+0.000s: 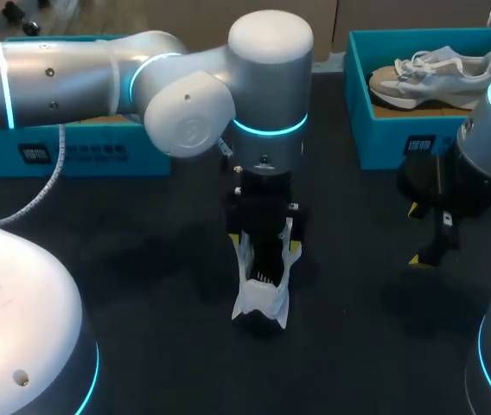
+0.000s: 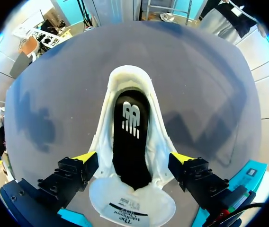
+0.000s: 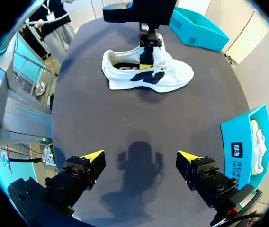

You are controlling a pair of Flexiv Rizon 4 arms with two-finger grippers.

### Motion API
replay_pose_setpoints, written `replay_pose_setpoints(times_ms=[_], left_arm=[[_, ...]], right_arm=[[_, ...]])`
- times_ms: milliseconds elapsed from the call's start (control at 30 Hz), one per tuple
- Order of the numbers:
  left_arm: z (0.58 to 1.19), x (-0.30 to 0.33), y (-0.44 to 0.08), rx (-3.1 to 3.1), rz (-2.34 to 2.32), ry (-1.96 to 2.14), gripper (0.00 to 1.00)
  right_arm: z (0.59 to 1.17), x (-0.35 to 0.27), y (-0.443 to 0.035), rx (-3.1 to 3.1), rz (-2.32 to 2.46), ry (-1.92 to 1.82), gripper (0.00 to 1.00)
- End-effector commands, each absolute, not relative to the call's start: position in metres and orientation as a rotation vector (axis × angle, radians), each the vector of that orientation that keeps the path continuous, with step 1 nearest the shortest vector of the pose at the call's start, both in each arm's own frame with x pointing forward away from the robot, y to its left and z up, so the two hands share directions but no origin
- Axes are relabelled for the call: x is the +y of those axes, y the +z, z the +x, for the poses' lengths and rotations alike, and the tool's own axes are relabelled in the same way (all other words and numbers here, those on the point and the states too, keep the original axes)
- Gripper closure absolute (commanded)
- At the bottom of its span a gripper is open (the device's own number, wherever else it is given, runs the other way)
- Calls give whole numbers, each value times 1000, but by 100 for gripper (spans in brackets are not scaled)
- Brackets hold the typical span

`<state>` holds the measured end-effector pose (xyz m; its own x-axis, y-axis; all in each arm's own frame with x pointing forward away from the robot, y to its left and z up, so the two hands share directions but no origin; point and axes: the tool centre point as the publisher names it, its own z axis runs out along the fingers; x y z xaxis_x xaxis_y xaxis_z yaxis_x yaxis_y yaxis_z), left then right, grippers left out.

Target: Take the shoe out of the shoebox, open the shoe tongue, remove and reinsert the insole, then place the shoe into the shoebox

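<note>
- The left gripper is over the white shoe, which stands mid-table. Grasping or released: released.
- The black insole lies inside the shoe.
- The right gripper is released and empty, near the shoebox.

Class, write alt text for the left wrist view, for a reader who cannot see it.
A white shoe stands on the dark table, seen from above, its opening showing the black insole inside. The left arm's yellow-tipped jaws stand open on either side of it, with the tongue folded back between them.
</note>
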<state>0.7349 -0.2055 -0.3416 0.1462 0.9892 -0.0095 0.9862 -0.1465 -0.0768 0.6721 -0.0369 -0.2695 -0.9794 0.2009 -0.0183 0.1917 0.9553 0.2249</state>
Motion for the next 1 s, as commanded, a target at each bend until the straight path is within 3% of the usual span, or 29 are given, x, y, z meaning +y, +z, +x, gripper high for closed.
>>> replay_pose_setpoints(times_ms=[33, 867, 900, 1000], left_arm=[[743, -208, -340, -2020, -2333, 83, 0], [838, -209, -279, -2197, -2278, 82, 1], [842, -209, -276, -2205, -2276, 86, 11], [852, -210, -270, -2210, -2273, 94, 30]], right_arm=[[671, -37, -270, 3064, 307, 346, 0], [671, -37, -270, 3064, 307, 346, 0], [671, -37, -270, 3064, 307, 346, 0], [671, -37, -270, 3064, 307, 346, 0]])
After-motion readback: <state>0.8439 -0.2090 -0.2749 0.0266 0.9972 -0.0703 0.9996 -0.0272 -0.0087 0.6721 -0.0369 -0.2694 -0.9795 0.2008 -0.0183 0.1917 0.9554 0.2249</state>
